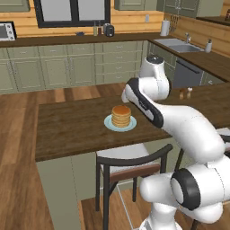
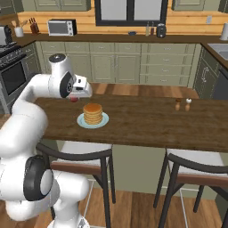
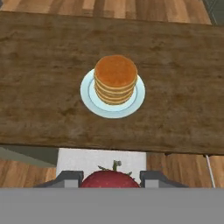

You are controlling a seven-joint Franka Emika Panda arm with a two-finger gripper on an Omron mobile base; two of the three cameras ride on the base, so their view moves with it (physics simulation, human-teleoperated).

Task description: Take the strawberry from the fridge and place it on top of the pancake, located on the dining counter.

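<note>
Kitchen cabinets stood behind the long dark counter (image 3: 183,118), where the pancake (image 3: 115,72) sat on its plate (image 3: 87,94). Near the counter's edge, short of the stack, the claw (image 3: 110,178) gripped the strawberry (image 3: 110,180); the right base view showed what seemed a red speck under the hand. Carrying was under way; next, advance over the stack, lower, release.

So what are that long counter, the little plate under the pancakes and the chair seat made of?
The dining counter looks like dark stained wood: grain streaks, matte. The plate seems glazed ceramic, pale blue-white and smooth, though it could be plastic. The chair has a dark frame, perhaps metal, and a pale padded-looking seat.
</note>
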